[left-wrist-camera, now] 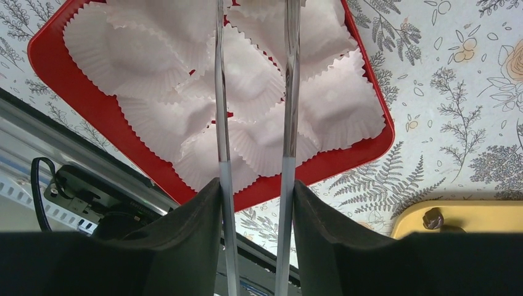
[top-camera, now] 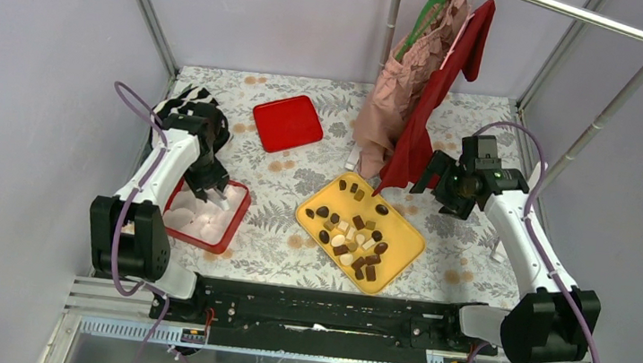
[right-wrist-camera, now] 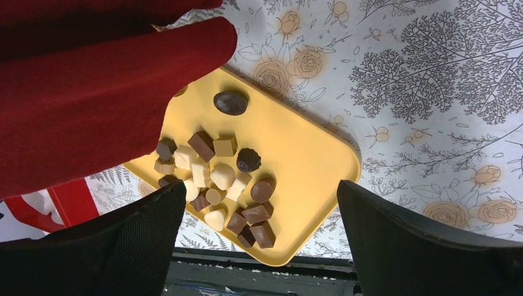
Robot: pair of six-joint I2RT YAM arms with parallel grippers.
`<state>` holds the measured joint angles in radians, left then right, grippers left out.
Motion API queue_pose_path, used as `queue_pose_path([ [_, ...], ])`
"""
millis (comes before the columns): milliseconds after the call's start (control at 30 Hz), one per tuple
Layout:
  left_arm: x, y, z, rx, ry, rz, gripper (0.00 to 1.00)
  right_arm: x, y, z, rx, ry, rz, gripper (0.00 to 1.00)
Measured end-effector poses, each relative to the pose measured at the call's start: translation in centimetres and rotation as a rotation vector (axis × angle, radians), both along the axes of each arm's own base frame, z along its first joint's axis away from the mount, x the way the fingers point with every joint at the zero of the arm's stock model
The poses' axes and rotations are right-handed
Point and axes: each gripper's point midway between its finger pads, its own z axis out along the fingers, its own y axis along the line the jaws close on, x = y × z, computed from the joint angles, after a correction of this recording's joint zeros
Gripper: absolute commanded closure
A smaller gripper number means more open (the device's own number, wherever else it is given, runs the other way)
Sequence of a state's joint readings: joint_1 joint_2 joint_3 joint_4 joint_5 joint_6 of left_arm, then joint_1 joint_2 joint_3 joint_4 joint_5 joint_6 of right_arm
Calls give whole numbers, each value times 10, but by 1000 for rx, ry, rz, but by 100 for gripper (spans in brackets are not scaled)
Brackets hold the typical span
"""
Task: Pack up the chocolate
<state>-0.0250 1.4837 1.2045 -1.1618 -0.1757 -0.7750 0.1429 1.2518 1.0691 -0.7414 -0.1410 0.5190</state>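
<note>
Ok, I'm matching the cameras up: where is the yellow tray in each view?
Top camera: the yellow tray lies just right of centre.
Left wrist: only a corner shows, bottom right.
Right wrist: centre, partly hidden by red cloth.
Shared landmark: the flowered tablecloth beneath it.

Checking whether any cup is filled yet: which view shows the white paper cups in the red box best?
Left wrist: the paper cups fill the frame close up, pleats clear, crossed only by two thin fingers. Top external shows them small, partly under the left gripper. Right wrist catches just a sliver at its left edge.
</note>
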Motion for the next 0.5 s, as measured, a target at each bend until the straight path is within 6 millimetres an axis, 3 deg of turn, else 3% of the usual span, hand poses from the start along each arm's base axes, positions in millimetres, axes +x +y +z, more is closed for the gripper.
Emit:
queue_pose_path([
  [200,2,0,6,1,-15,0,59,0,3,-6,11,27,14,0],
  [333,15,-5,43,14,-121,-27,63,0,3,-6,10,27,15,0],
  [400,24,-20,71,18,-213,-86,63,0,3,-6,11,27,15,0],
  [500,22,-66,97,0,-304,-260,65,1,3,-6,11,24,15,0],
])
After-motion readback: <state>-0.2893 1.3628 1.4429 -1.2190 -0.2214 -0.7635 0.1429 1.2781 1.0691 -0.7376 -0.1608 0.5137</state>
